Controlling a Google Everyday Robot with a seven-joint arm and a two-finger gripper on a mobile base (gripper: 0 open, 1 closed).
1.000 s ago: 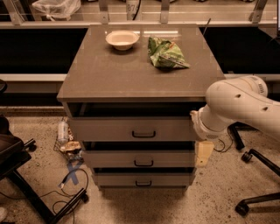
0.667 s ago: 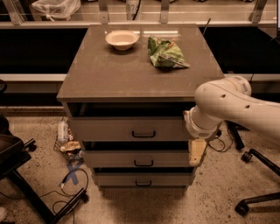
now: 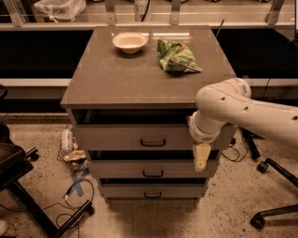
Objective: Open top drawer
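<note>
The gripper [image 3: 201, 157] hangs at the right end of the top drawer [image 3: 116, 138]; whether it is open, I cannot tell. The drawer's handle [image 3: 153, 142], a horizontal bar, lies at 10 o'clock from it.

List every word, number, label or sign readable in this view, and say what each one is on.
"87": digits on a white label behind the cabinet; anything after them is unclear.
Green bag on the cabinet top: print too blurred to read.
Floor clutter left of the cabinet: nothing readable.
Bowl, top drawer and gripper, which hangs in front of the drawers' right end: no text visible.
</note>
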